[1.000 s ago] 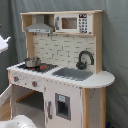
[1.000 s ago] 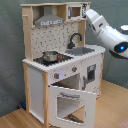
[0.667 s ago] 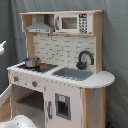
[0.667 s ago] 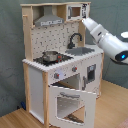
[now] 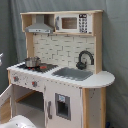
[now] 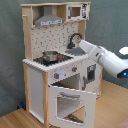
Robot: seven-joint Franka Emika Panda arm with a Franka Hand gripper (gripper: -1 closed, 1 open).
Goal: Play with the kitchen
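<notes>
The toy kitchen (image 5: 60, 75) of pale wood and white panels stands in both exterior views, also seen as the kitchen (image 6: 50, 60). It has a grey hood (image 5: 40, 26), a black faucet (image 5: 85, 59), a sink (image 5: 74, 74) and a steel pot (image 5: 32, 62) on the stovetop. In the second exterior view the windowed oven door (image 6: 70, 102) hangs open, swung out sideways. My white arm (image 6: 107, 57) reaches in from the second exterior view's right, and its gripper end (image 6: 82, 45) lies in line with the faucet (image 6: 75, 39). The first exterior view shows nothing at the sink.
A grey curtain (image 5: 117, 55) hangs behind the kitchen. The floor (image 6: 15, 119) is wood. A microwave panel (image 5: 72, 23) sits beside the hood. White rounded parts show at the first exterior view's left edge (image 5: 1, 59) and bottom (image 5: 20, 122).
In the second exterior view my arm's end has come down and to the left, from beside the upper shelf to the level of the faucet. The kitchen has not moved.
</notes>
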